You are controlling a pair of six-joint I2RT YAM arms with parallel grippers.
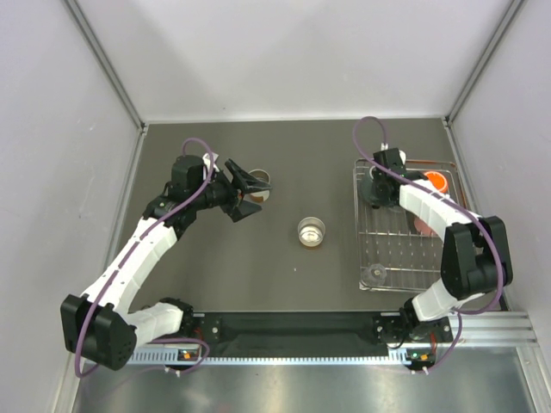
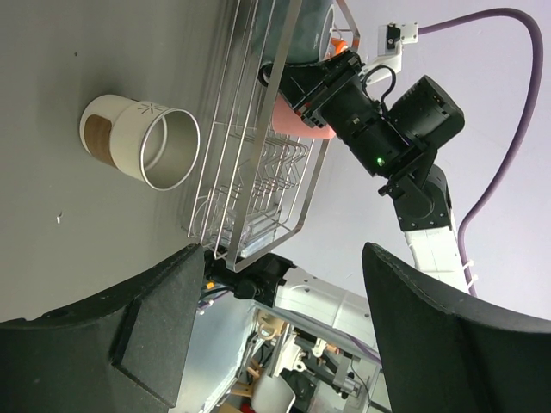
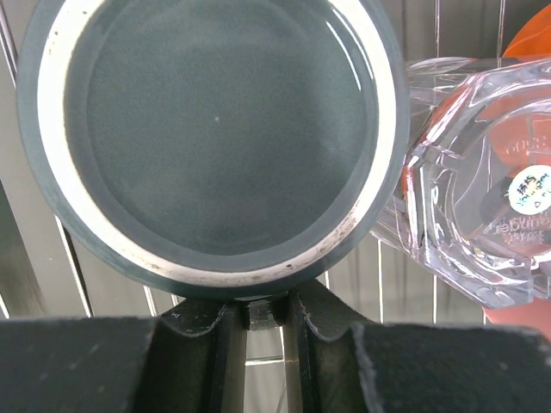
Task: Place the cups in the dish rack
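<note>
We see the right end effector (image 3: 265,317) clamped on the handle of a dark green cup (image 3: 215,138), low over the far left corner of the dish rack (image 1: 400,254). Just beside that cup, inside the rack, lies a clear plastic cup (image 3: 469,215), with an orange cup (image 1: 436,181) behind it toward the rack's far right corner. A pale pink cup (image 1: 424,225) shows near the rack's middle, partly hidden under the right arm, and one more small cup (image 1: 374,275) sits in the rack's near left corner. On the grey tabletop (image 1: 258,275), a steel-lined cup (image 1: 312,231) stands upright to the left of the rack. Farther left of the rack, the left end effector (image 1: 248,195) hangs with its fingers spread apart and nothing between them, just beside another cup (image 1: 261,182) that it partly hides.
</note>
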